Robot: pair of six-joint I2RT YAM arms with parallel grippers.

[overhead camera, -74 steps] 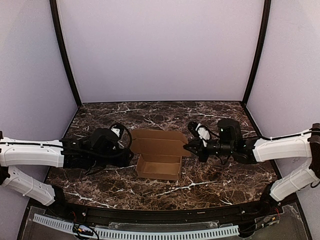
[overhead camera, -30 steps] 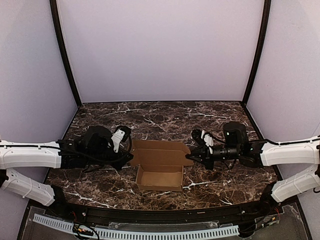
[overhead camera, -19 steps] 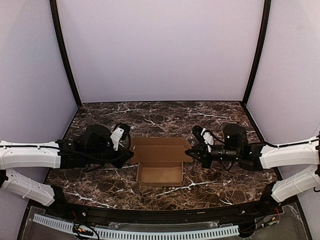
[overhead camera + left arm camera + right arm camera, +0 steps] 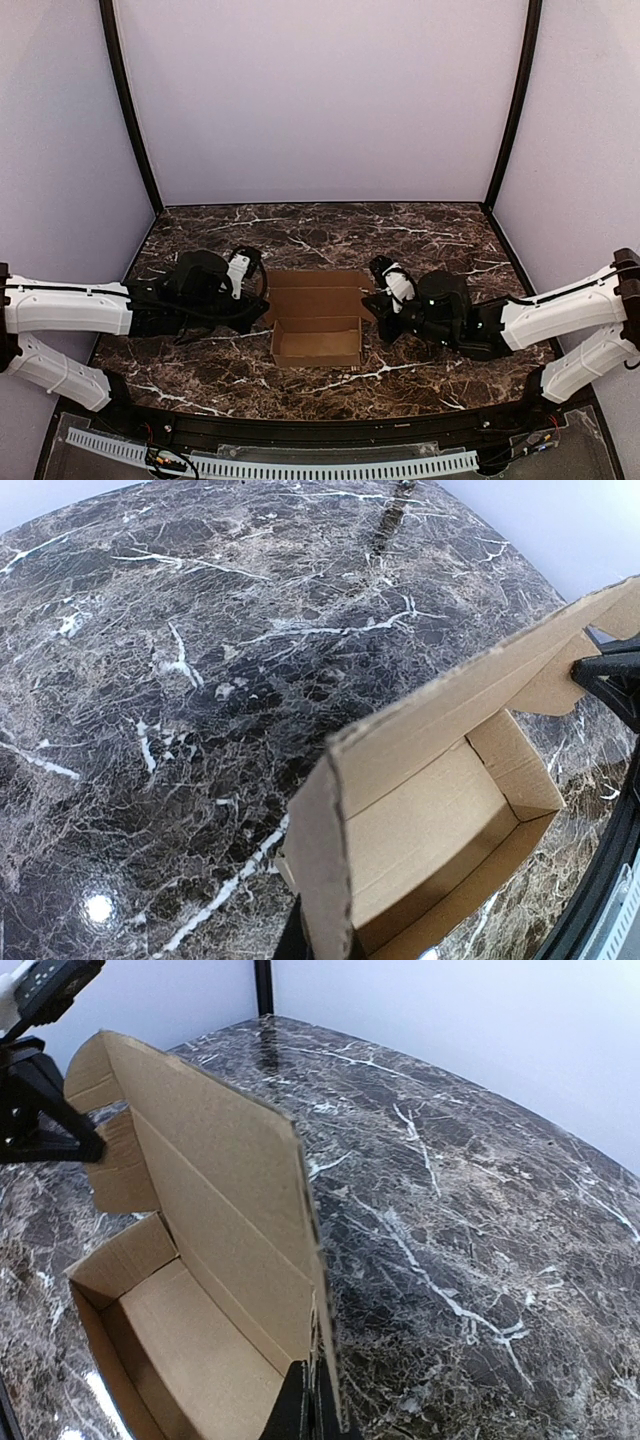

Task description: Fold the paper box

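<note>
Left tool (image 4: 262,311) and right tool (image 4: 369,304) pinch the open paper box (image 4: 318,340).

No readable text, labels or numbers anywhere (paper box (image 4: 318,318) plain brown, unprinted).

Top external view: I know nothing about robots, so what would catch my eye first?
A brown paper box sits open in the middle of the dark marble table, its lid standing up at the back. The white left arm and right arm reach in from either side, the jaws of each pinching one end of that lid.
</note>
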